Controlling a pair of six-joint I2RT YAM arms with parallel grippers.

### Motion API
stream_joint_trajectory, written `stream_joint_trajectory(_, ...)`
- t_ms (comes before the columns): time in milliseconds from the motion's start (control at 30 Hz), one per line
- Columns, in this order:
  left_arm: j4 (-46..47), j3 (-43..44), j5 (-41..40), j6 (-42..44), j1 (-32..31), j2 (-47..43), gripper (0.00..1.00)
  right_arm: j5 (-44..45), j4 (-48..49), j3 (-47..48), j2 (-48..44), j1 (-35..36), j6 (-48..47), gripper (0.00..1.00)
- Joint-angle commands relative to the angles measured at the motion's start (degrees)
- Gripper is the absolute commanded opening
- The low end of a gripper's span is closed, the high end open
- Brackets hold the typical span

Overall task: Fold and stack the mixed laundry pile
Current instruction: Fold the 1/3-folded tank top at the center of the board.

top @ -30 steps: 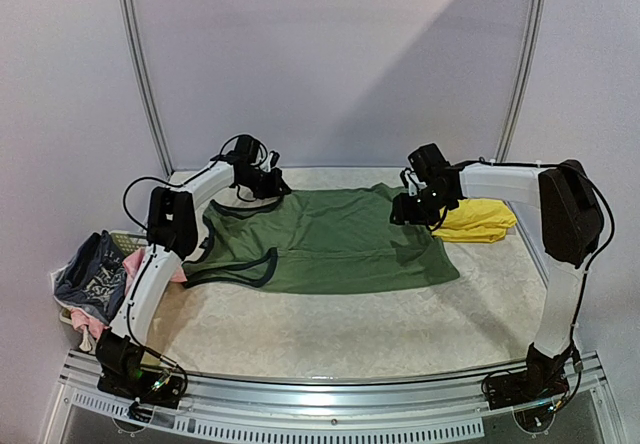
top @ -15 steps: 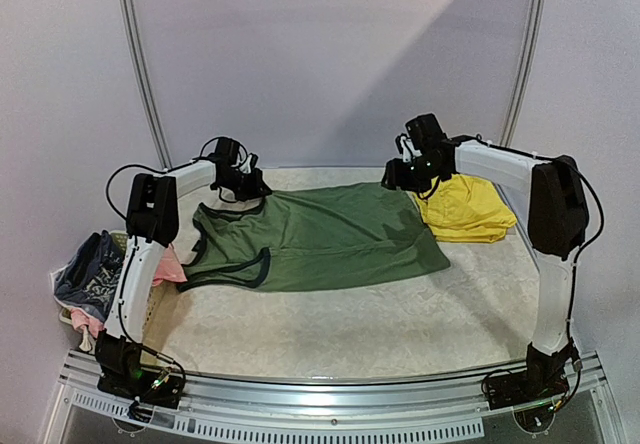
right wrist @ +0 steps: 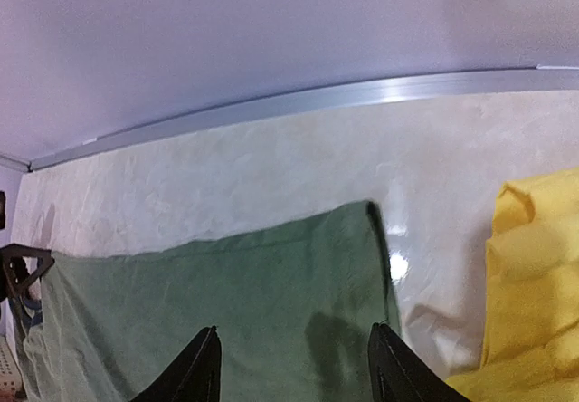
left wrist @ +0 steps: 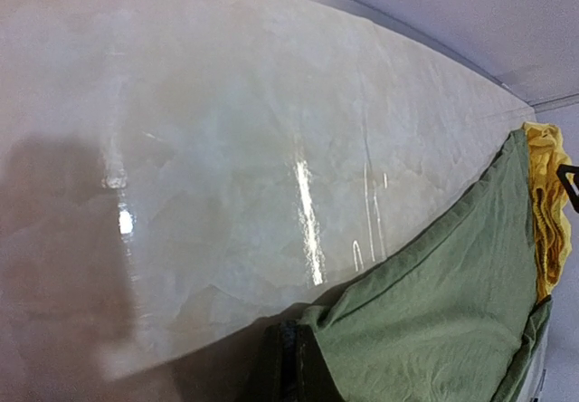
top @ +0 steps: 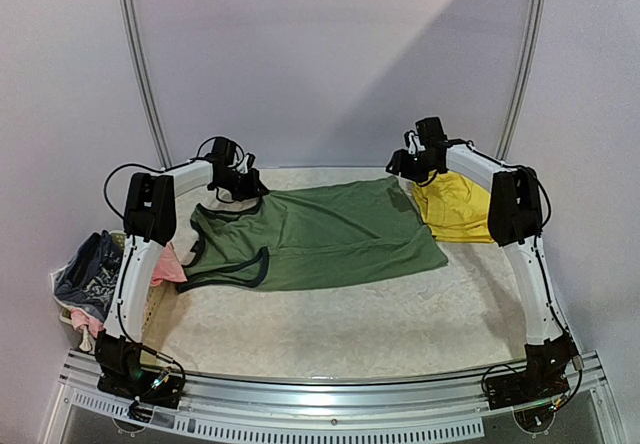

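Top external view: olive-green sleeveless top spread flat across the middle of the pale marbled table, armholes to the left, hem to the right. Over the last second it has been drawn to the left and lies smoother. Yellow drawstring shorts sit just beside the hem at far right, and more of them shows than before.

Left gripper clamped tight on the top's far underarm corner. Left wrist view confirms green cloth pinched in the closed fingers.

Right gripper was at the hem a second ago. It is now over the far hem corner, jaws roughly half apart, gripping nothing. In the right wrist view the cloth lies flat beneath.

Pink piece and blue-grey patterned piece heaped at the left edge on the pale mesh laundry basket, unchanged.
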Motion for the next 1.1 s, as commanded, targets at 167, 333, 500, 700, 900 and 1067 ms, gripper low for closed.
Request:
stream_joint_trajectory(167,-3.1,0.9,0.7,0.5,-0.1,0.8,0.0,-5.5,9.3,11.1,10.6,-3.0,12.2,0.56)
stream_joint_trajectory(333,-3.2,1.3,1.0,0.3,-0.8,0.9,0.0,-4.9,13.5,15.8,16.4,-3.0,18.4,0.56)
stream_joint_trajectory(500,-3.1,1.3,1.0,-0.4,-1.3,0.9,0.0,-3.5,12.0,18.6,20.1,-3.1,21.8,0.58)
stream_joint_trajectory(700,-3.0,1.6,1.0,-0.6,-2.1,0.6,0.0,-3.5,12.0,18.5,21.8,-2.4,24.3,0.57)
stream_joint_trajectory(900,-4.1,1.7,0.7,0.1,-2.3,0.4,0.0,-4.7,14.7,19.0,23.5,-2.3,26.5,0.45)
stream_joint_trajectory(1067,-4.4,1.8,0.3,0.6,-2.3,0.7,0.0,-4.3,15.3,19.1,23.4,-2.6,26.4,0.33)
